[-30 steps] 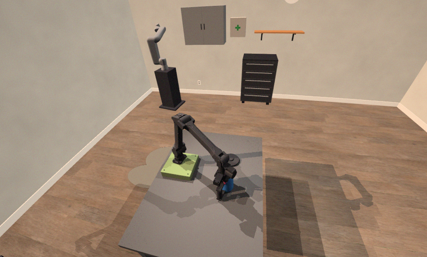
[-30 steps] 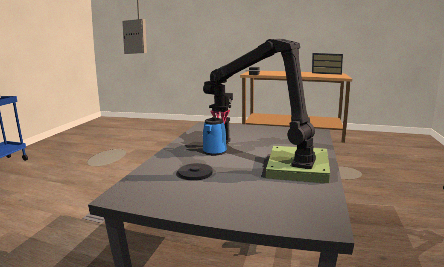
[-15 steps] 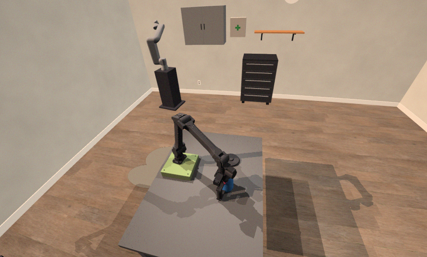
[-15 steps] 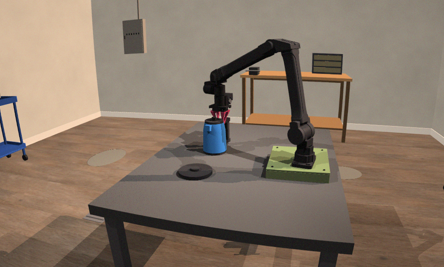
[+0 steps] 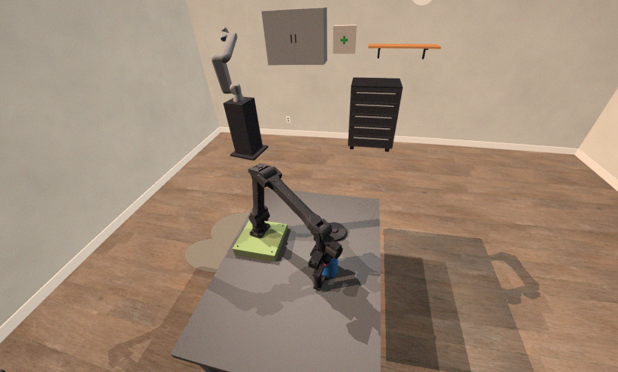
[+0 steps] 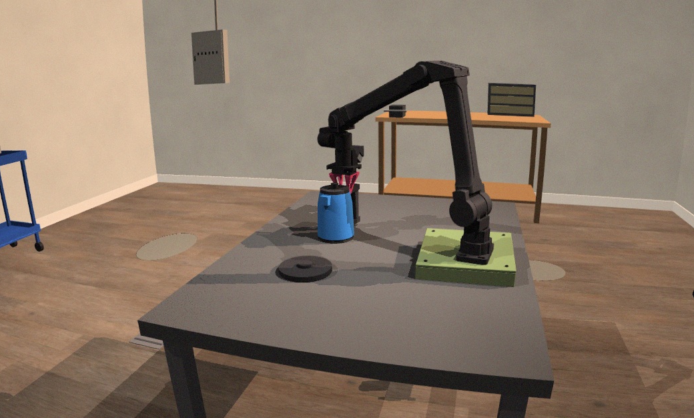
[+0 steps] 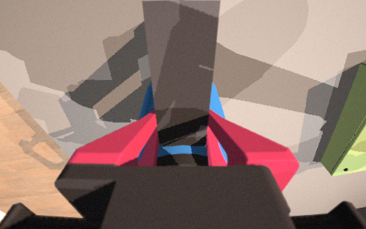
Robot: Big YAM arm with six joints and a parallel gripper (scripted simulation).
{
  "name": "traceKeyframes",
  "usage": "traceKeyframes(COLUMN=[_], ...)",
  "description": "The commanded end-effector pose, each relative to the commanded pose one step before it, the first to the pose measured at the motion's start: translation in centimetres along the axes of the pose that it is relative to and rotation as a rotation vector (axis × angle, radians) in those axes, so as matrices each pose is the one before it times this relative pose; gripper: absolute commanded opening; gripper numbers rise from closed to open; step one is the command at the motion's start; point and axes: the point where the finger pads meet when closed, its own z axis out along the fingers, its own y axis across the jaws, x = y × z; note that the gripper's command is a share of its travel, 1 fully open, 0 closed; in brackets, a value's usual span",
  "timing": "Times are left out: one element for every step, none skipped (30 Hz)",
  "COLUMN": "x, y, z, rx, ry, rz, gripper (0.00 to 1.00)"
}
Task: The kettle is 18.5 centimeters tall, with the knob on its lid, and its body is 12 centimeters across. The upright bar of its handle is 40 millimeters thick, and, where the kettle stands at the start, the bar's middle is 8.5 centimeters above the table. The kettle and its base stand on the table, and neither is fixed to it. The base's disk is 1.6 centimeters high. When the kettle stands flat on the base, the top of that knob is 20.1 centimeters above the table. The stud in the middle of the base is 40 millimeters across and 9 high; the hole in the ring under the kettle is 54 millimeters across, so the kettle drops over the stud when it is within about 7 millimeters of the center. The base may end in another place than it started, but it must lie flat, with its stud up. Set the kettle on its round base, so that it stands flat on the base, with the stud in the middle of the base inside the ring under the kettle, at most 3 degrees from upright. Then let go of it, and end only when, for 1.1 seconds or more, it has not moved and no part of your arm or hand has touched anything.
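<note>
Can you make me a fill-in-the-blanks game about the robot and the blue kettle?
1. The gripper is shut on the kettle's dark ____.
2. The kettle stands on the ____, not on its round base.
3. The arm is bolted to a ____ block.
4. The fingers are coloured ____.

Missing words: handle; table; green; red
</note>
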Motion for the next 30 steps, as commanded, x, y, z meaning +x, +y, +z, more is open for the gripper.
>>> traceKeyframes(x=[0.403,-0.031,-0.070,-0.092,-0.114,-0.011,-0.024,-0.022,-0.026,-0.026,0.000,0.000,-0.028,-0.030,-0.031,-0.032,-0.033,-0.034,-0.035,-0.035,-0.035,-0.035,-0.034,-0.034,-0.033,-0.031,-0.030,0.000,0.000,-0.023], y=[1.021,0.136,0.279,0.362,0.398,0.018,0.017,0.008,-0.006,-0.006,0.000,0.000,-0.005,-0.005,-0.006,-0.007,-0.008,-0.008,-0.006,-0.007,-0.008,-0.009,-0.009,-0.006,-0.007,-0.007,-0.008,0.000,0.000,-0.006], z=[-0.913,-0.401,-0.510,-0.625,-0.719,-0.406,-0.463,-0.333,-0.133,-0.145,0.000,0.000,-0.155,-0.164,-0.173,-0.180,-0.187,-0.191,-0.194,-0.196,-0.197,-0.196,-0.194,-0.188,-0.184,-0.178,-0.170,0.000,0.000,-0.162], rx=[-0.01783,-0.00450,-0.01013,-0.01329,-0.01508,-0.00598,-0.00681,-0.00410,-0.00007,-0.00007,0.00000,0.00000,-0.00008,-0.00008,-0.00008,-0.00009,-0.00009,-0.00009,-0.00009,-0.00009,-0.00009,-0.00009,-0.00009,-0.00008,-0.00008,-0.00009,-0.00008,0.00000,0.00000,-0.00016], ry=[-0.00559,-0.00130,-0.00293,-0.00386,-0.00440,-0.00176,-0.00203,-0.00124,-0.00006,-0.00006,0.00000,0.00000,-0.00007,-0.00007,-0.00008,-0.00008,-0.00008,-0.00008,-0.00009,-0.00009,-0.00009,-0.00009,-0.00008,-0.00008,-0.00007,-0.00005,-0.00004,0.00000,0.00000,0.00022], rz=[-0.01264,-0.00020,-0.00047,-0.00061,-0.00046,-0.00023,-0.00002,-0.00005,0.00007,0.00003,0.00000,0.00000,0.00003,0.00003,0.00004,0.00004,0.00004,0.00004,0.00004,0.00004,0.00004,0.00004,0.00004,0.00004,0.00006,0.00010,0.00017,0.00000,0.00000,0.00056], gripper=[0.00,0.00,0.00,0.00,0.00,0.00,0.00,0.00,0.00,0.00,0.00,0.00,0.00,0.00,0.00,0.00,0.00,0.00,0.00,0.00,0.00,0.00,0.00,0.00,0.00,0.00,0.00,0.00,0.00,0.00])
